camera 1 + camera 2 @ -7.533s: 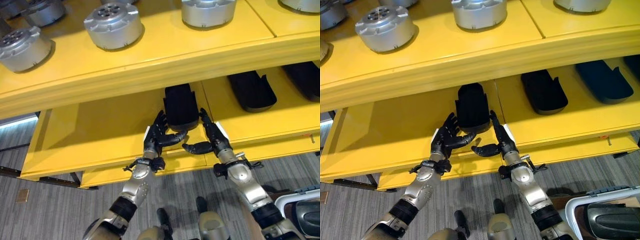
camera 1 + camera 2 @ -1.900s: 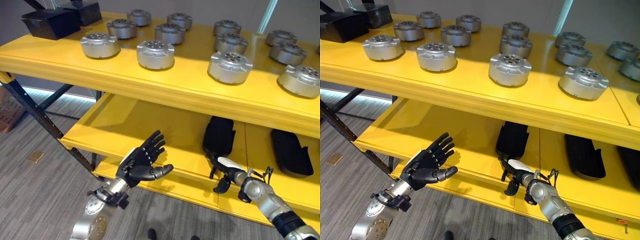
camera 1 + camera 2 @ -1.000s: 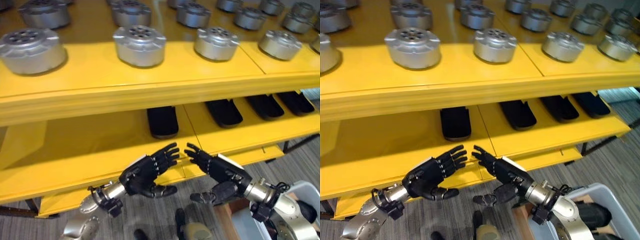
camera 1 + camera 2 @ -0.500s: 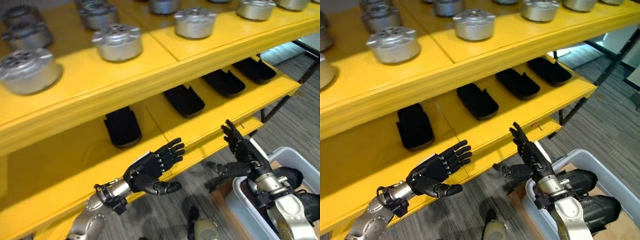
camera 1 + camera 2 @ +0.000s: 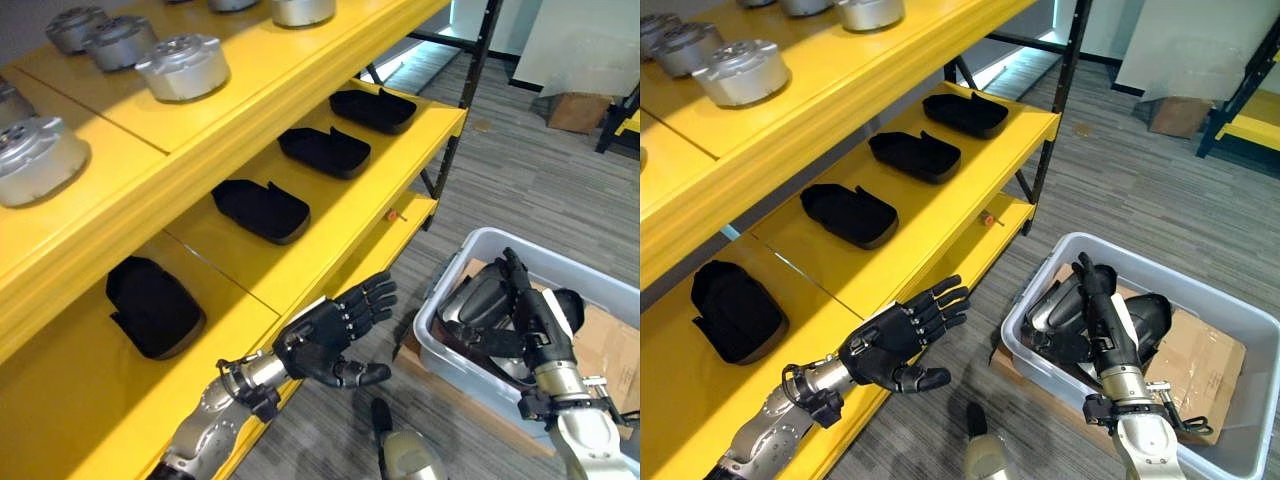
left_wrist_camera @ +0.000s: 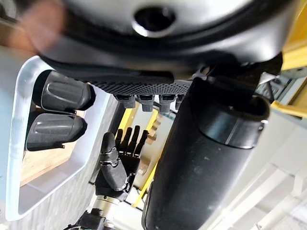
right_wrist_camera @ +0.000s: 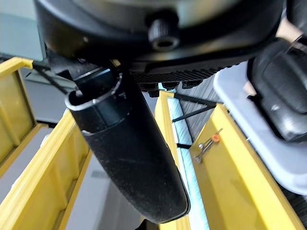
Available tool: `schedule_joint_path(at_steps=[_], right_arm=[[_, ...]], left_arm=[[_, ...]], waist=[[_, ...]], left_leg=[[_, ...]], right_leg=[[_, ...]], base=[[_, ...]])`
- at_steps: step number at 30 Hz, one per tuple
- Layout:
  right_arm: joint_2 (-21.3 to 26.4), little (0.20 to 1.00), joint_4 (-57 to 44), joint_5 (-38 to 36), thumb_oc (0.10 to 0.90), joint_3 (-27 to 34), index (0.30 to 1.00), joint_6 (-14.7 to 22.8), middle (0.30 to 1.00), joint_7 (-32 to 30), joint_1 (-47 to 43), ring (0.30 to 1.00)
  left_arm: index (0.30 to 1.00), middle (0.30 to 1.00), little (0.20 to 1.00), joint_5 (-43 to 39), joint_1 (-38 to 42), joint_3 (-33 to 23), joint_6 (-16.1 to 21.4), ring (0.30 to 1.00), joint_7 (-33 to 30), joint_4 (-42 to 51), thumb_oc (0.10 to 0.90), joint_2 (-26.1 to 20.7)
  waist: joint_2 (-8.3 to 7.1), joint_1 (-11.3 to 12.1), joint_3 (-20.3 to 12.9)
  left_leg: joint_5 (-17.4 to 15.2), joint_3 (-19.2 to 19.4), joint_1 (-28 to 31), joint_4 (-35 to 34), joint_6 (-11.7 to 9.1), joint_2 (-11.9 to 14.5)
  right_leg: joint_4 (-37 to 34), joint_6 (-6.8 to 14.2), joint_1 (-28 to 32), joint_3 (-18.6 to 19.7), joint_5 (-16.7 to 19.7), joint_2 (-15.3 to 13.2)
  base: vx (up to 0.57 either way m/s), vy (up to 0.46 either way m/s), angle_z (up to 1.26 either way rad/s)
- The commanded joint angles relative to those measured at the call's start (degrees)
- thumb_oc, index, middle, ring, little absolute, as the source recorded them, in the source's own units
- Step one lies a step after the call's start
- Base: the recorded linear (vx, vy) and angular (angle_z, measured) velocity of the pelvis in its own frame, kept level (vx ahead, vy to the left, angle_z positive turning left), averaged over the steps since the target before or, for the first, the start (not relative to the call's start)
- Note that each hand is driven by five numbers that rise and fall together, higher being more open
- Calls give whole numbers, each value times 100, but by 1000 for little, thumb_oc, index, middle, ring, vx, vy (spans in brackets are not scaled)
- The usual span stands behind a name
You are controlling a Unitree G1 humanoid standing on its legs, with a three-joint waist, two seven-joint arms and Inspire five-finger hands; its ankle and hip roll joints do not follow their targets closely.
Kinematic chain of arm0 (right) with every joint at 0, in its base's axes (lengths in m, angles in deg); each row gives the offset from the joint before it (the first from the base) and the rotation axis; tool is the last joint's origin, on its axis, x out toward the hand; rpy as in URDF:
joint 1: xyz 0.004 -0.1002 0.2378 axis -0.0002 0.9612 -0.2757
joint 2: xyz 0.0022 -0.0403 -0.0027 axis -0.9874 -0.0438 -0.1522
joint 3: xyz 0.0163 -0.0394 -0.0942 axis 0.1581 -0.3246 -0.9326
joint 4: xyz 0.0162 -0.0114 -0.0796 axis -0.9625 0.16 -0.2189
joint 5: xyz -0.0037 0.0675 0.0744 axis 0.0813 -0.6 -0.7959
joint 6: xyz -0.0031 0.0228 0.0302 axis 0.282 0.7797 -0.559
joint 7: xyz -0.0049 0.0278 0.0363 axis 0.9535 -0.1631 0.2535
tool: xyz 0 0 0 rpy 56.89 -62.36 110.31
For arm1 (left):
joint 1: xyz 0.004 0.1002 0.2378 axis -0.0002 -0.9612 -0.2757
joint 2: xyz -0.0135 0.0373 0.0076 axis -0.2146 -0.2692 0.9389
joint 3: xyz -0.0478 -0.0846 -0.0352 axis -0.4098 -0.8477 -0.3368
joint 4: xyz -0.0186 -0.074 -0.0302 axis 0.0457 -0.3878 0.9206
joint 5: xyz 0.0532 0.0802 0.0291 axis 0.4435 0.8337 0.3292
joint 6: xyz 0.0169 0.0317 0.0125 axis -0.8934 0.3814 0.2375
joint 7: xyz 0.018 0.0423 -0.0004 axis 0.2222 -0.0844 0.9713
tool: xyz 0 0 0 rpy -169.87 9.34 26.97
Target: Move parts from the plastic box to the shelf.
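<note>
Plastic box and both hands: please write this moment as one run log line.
left hand: open, empty, beside lower shelf | right hand: open, over plastic box | parts: in box | black parts: four on shelf

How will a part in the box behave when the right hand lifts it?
Probably rigid: the part keeps a moulded, rounded shape. Its glossy curved shell may be slippery under the open right hand. It lies beside another part in the box, so it may shift.

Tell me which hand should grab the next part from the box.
Right. The right hand hovers open above the dark parts in the plastic box, while the left hand hangs open beside the yellow shelf.
</note>
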Motion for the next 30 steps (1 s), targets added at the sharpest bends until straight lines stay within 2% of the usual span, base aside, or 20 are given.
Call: schedule_joint_path(at_steps=[1,2,4,5,7,8,9,11,12,14,16,18,19,25,27,28,30], right_arm=[[190,1000,-560,148,900,289,1000,534,1000,-177,-325,1000],[203,1000,-533,215,900,276,1000,554,1000,-174,-312,1000],[298,1000,-392,243,900,166,1000,677,1000,-43,-321,1000],[322,1000,-357,219,900,134,1000,699,1000,-11,-340,1000],[405,1000,-299,180,900,-2,1000,718,1000,127,-452,1000],[425,1000,-289,164,900,-48,1000,699,1000,153,-494,1000],[571,1000,-192,5,900,-299,1000,480,1000,568,-733,1000],[648,1000,-216,166,900,-396,1000,441,1000,553,-760,1000],[626,1000,-242,196,900,-418,1000,408,1000,432,-626,1000],[549,1000,-235,306,900,-470,1000,429,1000,331,-565,1000],[503,1000,-202,410,900,-573,1000,452,1000,237,-568,1000],[487,1000,-182,660,900,-719,1000,547,1000,86,-670,1000],[476,1000,-234,632,900,-735,1000,467,1000,-65,-688,1000],[449,1000,-171,1187,900,-790,1000,376,1000,-459,-721,1000],[442,1000,-99,1303,900,-861,1000,397,1000,-498,-832,1000],[455,1000,-27,1355,900,-931,1000,407,1000,-552,-968,1000],[497,1000,22,1350,900,-972,1000,405,1000,-617,-1082,1000]], left_arm=[[1000,1000,1000,-294,173,-160,722,1000,-90,470,900,-10],[1000,1000,1000,-315,175,-170,756,1000,-139,459,900,3],[1000,1000,1000,-326,159,-241,882,1000,-411,407,900,57],[1000,1000,1000,-310,142,-252,907,1000,-458,399,900,59],[1000,1000,1000,-267,26,-328,1008,1000,-659,420,900,68],[1000,1000,1000,-255,-9,-362,1010,1000,-682,427,900,69],[1000,1000,1000,-154,-293,-554,1086,1000,-798,492,900,50],[1000,1000,1000,-178,-456,-695,998,1000,-636,547,900,46],[1000,1000,1000,-176,-549,-779,955,1000,-440,531,900,54],[1000,1000,1000,-103,-575,-766,1008,1000,-405,523,900,38],[1000,1000,1000,-34,-614,-739,1096,1000,-437,542,900,39],[1000,1000,1000,-24,-695,-704,1164,1000,-498,647,900,41],[1000,1000,1000,0,-722,-691,1150,1000,-513,663,900,1],[1000,1000,1000,-77,-649,-587,1130,1000,-442,619,900,-34],[1000,1000,1000,33,-642,-595,1149,1000,-503,626,900,-33],[1000,1000,1000,102,-641,-615,1212,1000,-599,614,900,-46],[1000,1000,1000,8,-623,-652,1197,1000,-619,604,900,-68]], waist=[[-299,-21,-419],[-307,-15,-430],[-350,155,-472],[-358,211,-481],[-381,423,-486],[-414,494,-480],[-433,796,-424],[-436,905,-399],[-405,909,-381],[-378,910,-359],[-358,977,-309],[-369,1124,-236],[-381,1162,-267],[-470,1235,-328],[-489,1325,-291],[-511,1408,-245],[-549,1476,-190]], left_leg=[[-395,-672,-285,82,455,-15],[-368,-724,-287,70,423,18],[-248,-1229,-407,12,296,108],[-241,-1372,-436,6,282,107],[-296,-1986,-550,83,284,13],[-196,-2066,-639,124,299,5],[-441,-2916,-773,461,399,-310],[-608,-3045,-870,700,546,-550],[-687,-2920,-941,731,702,-804],[-651,-2909,-990,629,785,-995],[-541,-3166,-1024,444,843,-1176],[-403,-3708,-1008,209,874,-1275],[-315,-3728,-951,5,863,-1244],[-376,-3618,-917,-29,946,-1245],[-388,-3451,-910,13,960,-1196],[-407,-3266,-919,92,974,-1145],[-447,-3132,-930,195,1003,-1110]], right_leg=[[468,324,372,321,-1105,-3],[448,305,390,370,-1115,27],[373,246,466,627,-1167,159],[362,243,471,695,-1179,181],[327,233,492,969,-1210,257],[327,179,427,1041,-1125,292],[318,166,470,1445,-1126,363],[309,127,495,1515,-1092,382],[314,132,516,1456,-1071,431],[365,170,476,1432,-1053,488],[430,205,429,1480,-1034,558],[485,235,363,1643,-1022,598],[461,273,373,1578,-1033,571],[644,307,396,1354,-1185,482],[917,351,349,1043,-1289,341],[1093,414,295,772,-1305,170],[1133,487,278,617,-1253,-6]], base=[[-38,-138,-22],[-18,-191,-32],[10,-180,-62],[49,-97,-102],[31,-105,-128],[58,-135,-147],[39,-131,-191],[69,-62,-266],[36,-17,-217],[51,36,-31],[77,68,63],[105,127,-1],[95,144,-28],[63,103,-1],[-10,39,-6],[-37,3,-20],[-30,-25,-46]])
